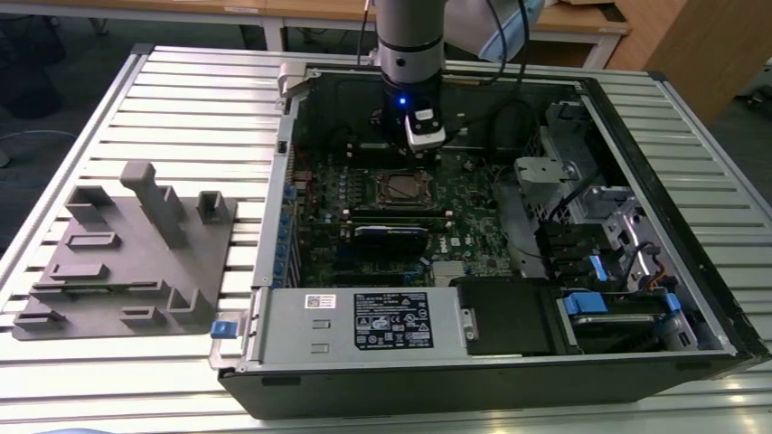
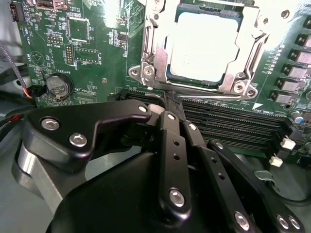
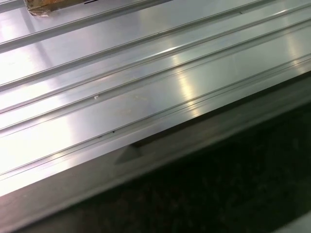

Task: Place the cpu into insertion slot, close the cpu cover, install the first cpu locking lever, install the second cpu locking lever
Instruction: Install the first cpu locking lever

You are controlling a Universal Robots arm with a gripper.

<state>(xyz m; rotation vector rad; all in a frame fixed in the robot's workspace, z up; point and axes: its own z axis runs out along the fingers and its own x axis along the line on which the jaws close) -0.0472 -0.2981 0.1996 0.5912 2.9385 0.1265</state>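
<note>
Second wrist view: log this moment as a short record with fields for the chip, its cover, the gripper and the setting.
chip: seated, silver top showing through the cover's cut-out
cover: lying flat around the chip
locking levers: position not clear
gripper: shut, holding nothing, by the memory slots next to the cover; contact not clear
setting: open computer case lying on a slatted table

On the ribbed metal table (image 1: 193, 99), the grey plastic fixture block (image 1: 133, 262) lies at the exterior view's left of the open black computer case (image 1: 483, 389); inside it, the flat silver-grey cpu (image 2: 204, 46) sits in the silver-rimmed insertion slot (image 1: 376, 188).
</note>
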